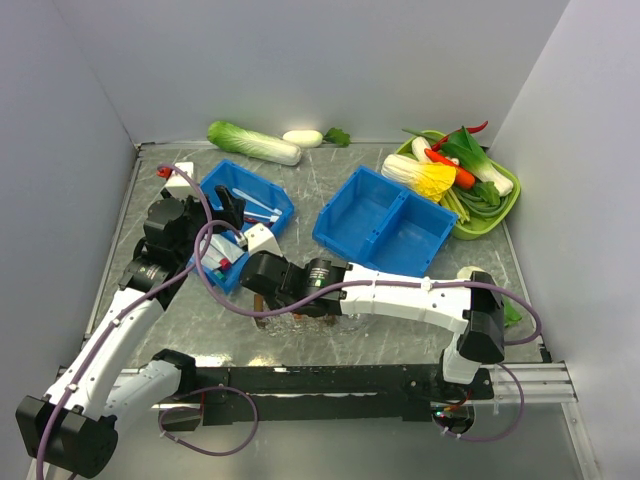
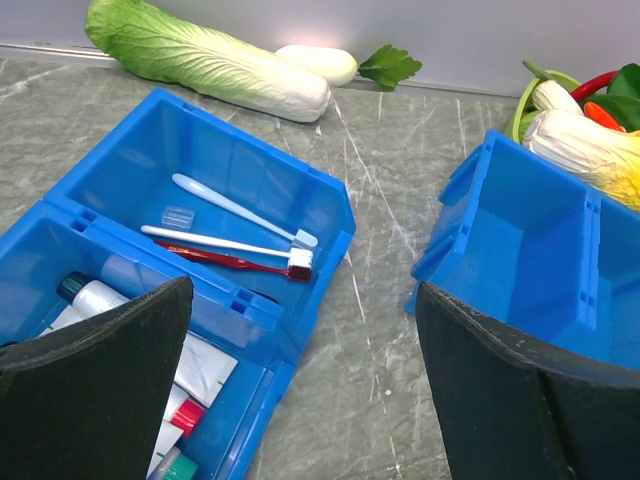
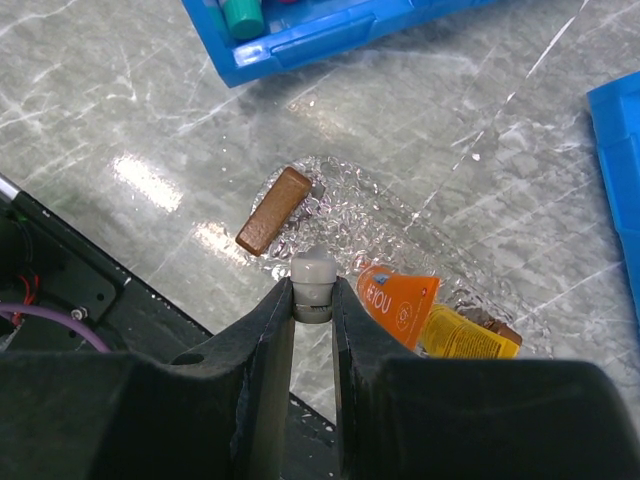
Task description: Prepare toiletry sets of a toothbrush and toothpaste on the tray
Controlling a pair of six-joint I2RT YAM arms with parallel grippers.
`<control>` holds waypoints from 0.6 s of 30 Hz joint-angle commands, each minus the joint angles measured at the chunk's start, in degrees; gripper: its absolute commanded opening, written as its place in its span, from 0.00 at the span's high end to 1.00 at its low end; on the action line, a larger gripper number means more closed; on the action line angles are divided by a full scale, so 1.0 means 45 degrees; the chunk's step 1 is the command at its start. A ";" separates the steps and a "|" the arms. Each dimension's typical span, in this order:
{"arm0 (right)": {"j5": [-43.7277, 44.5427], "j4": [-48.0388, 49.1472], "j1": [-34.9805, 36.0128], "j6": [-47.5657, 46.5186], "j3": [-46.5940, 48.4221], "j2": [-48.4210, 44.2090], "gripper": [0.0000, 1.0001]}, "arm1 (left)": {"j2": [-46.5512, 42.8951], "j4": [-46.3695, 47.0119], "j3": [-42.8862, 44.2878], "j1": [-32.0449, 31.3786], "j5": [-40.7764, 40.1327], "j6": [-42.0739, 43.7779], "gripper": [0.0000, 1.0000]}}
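The clear bumpy tray (image 3: 385,215) lies on the table under my right gripper (image 3: 314,300); it also shows in the top view (image 1: 300,325). An orange tube (image 3: 395,305), a yellow tube (image 3: 465,335) and a brown bar (image 3: 273,210) lie on it. My right gripper is shut on a narrow white thing, whose body is hidden between the fingers. My left gripper (image 2: 300,400) is open and empty over the left blue bin (image 2: 330,195). In the bin's far compartment lie a pale toothbrush (image 2: 240,210), a white one (image 2: 215,242) and a red one (image 2: 235,262). Toothpaste tubes (image 2: 100,300) fill the near compartment.
A second blue bin (image 1: 385,220) stands at centre right. A green tray of vegetables (image 1: 500,205) sits at the back right. A cabbage (image 1: 255,142) and a white radish (image 1: 302,138) lie along the back wall. Grey walls close in both sides.
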 commanded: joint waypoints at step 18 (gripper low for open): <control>0.0525 0.0643 -0.0036 0.0013 -0.0381 0.0234 1.00 | -0.0064 0.0543 0.0064 0.0050 0.0276 0.0220 0.03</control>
